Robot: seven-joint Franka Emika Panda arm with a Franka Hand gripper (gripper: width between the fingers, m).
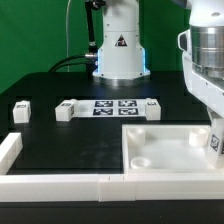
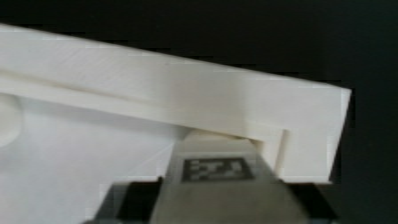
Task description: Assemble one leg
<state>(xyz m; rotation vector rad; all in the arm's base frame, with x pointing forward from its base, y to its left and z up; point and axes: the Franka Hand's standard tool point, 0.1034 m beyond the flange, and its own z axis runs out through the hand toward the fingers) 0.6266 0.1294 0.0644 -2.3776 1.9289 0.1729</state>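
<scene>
My gripper [image 1: 214,147] is at the exterior view's right edge, over the near right corner of the large white panel [image 1: 165,152]. It is shut on a leg [image 1: 215,142], a small white block with a black-and-white tag. In the wrist view the held leg [image 2: 219,168] sits between the dark fingers [image 2: 135,202] of the gripper [image 2: 217,196], right at the panel's raised corner wall [image 2: 302,130]. I cannot tell whether the leg touches the panel. Three more legs lie on the black table: one at the left [image 1: 21,111], one [image 1: 65,110] and one [image 1: 151,108] beside the marker board.
The marker board [image 1: 113,107] lies in the middle in front of the robot base [image 1: 118,50]. A low white rail [image 1: 60,182] runs along the table's front edge and turns up the left side [image 1: 9,150]. The panel has round sockets [image 1: 141,159].
</scene>
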